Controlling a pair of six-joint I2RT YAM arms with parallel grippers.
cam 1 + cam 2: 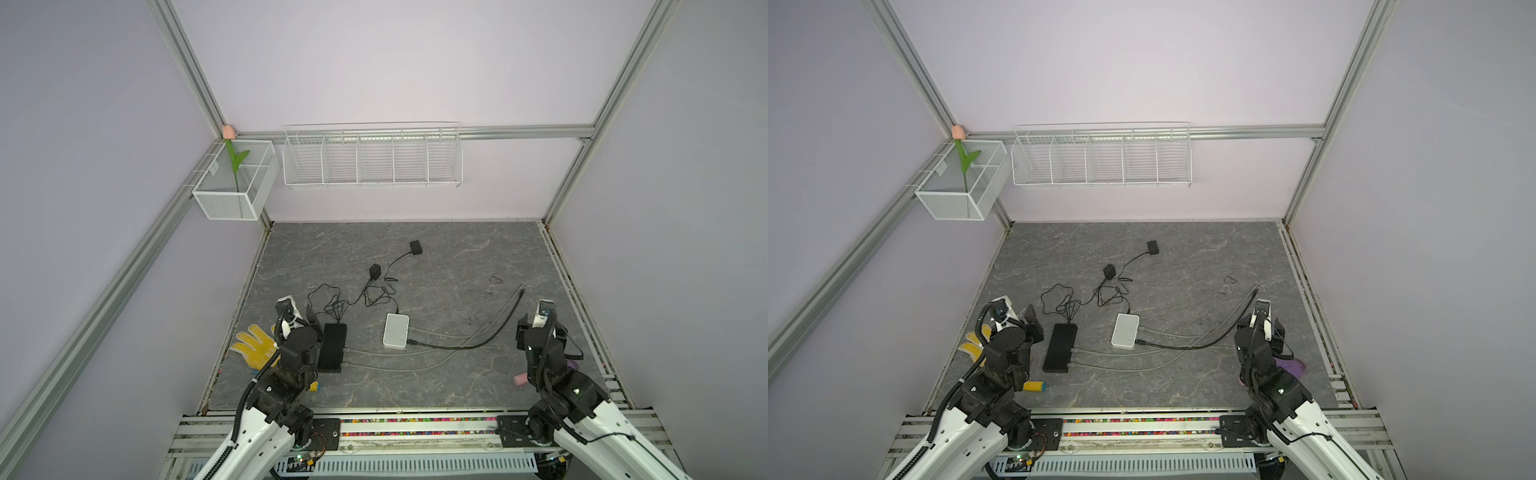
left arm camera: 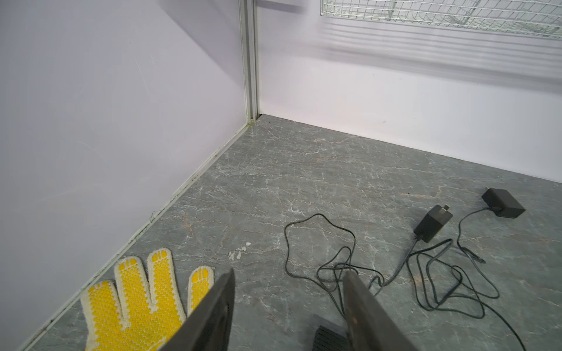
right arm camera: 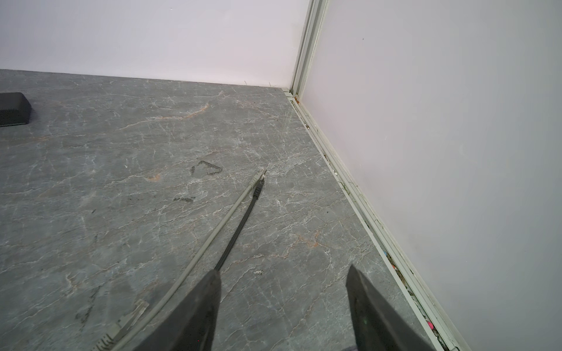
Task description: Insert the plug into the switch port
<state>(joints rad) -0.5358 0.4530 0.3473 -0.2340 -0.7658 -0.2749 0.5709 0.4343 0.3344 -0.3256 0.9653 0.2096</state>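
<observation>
A white switch [image 1: 396, 331] lies mid-table and a black switch [image 1: 332, 347] lies to its left; both have cables plugged in. A grey cable and a black cable [image 1: 494, 332] run right from them. Their free plugs [image 3: 258, 180] lie side by side on the table, ahead of my right gripper [image 3: 282, 275], which is open and empty. Another grey plug [image 3: 130, 316] lies beside its near finger. My left gripper [image 2: 289, 284] is open and empty above the far end of the black switch [image 2: 328, 338]. In both top views the arms sit at the front corners.
A yellow dotted glove [image 2: 137, 301] lies by the left wall. Two black power adapters [image 1: 375, 272] [image 1: 416, 247] and tangled thin cords [image 1: 374, 295] lie behind the switches. A pink block [image 1: 519, 379] and a purple thing [image 1: 1291, 365] sit near the right arm. Wire baskets [image 1: 372, 156] hang on the back wall.
</observation>
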